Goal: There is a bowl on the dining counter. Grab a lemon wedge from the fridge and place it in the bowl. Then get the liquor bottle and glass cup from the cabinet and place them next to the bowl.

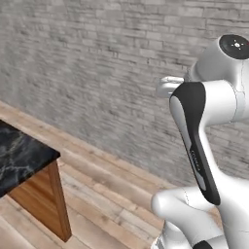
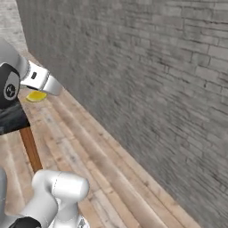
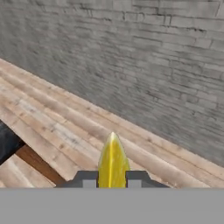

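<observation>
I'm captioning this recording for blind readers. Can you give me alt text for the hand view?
A bright-yellow lemon wedge stands pinched between the gripper's two dark fingertips at the bottom of the view. Beyond it lie a wooden plank floor and a grey brick wall, with a corner of the black dining counter at lower left.

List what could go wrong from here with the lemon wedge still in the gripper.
1. The lemon wedge is pinched only at its base between the fingertips of the gripper; most of it sticks out, so a jolt might slip it free.
2. It hangs over the wooden floor, not over the dining counter; a drop would land there.
3. The counter's corner is near the arm.
</observation>
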Available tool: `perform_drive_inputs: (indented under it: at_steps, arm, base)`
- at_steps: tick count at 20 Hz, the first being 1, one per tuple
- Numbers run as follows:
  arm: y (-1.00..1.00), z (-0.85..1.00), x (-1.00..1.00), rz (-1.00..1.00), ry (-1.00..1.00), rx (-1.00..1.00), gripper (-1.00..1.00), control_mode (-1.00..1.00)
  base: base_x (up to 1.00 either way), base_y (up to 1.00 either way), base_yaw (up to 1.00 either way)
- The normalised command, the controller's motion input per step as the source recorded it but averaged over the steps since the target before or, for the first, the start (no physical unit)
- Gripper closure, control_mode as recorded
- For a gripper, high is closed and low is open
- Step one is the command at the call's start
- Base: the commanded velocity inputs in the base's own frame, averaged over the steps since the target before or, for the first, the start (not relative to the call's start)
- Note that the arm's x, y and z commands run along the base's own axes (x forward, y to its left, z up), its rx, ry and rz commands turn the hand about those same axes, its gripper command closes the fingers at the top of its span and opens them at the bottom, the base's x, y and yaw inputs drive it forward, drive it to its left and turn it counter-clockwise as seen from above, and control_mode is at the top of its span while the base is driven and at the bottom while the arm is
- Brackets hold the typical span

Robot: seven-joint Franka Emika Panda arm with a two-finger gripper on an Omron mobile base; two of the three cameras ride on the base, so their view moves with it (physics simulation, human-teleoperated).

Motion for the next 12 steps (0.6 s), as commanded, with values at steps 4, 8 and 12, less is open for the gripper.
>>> perform_drive_inputs:
  at_steps: [4, 8, 12]
  arm:
    - [0.0, 0.0, 0.0, 0.0, 0.0, 0.0, 1.0, 1.0]
    - [0.0, 0.0, 0.0, 0.0, 0.0, 0.0, 1.0, 1.0]
    - [0.0, 0.0, 0.0, 0.0, 0.0, 0.0, 1.0, 1.0]
  base:
    - [1.0, -0.43, 0.46]
    - [1.0, -0.32, 0.48]
    - [1.0, -0.26, 0.47]
